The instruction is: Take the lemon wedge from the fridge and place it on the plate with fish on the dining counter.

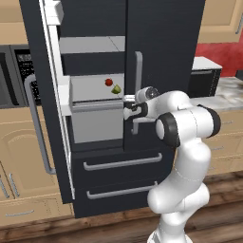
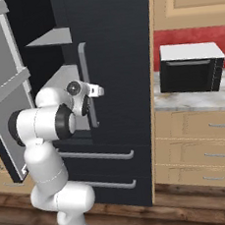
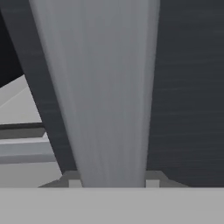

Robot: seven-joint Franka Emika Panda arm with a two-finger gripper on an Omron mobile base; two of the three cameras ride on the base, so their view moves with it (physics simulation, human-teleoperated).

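While our claw (image 1: 134,110) is pinching the grey bar handle (image 1: 138,71) of the fridge (image 1: 161,42) right door, the lemon wedge (image 1: 116,89) lies just beyond it, inside on a shelf (image 1: 95,102).

gripper (image 3: 112,181) clamped, arm reaching forward

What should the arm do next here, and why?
Probably pull the right door's handle outward. The pincer sits shut around that grey bar, the left door is already open, and the lemon wedge lies on a fridge shelf beside a red fruit, close behind the closed door's edge, so opening it should give more room.
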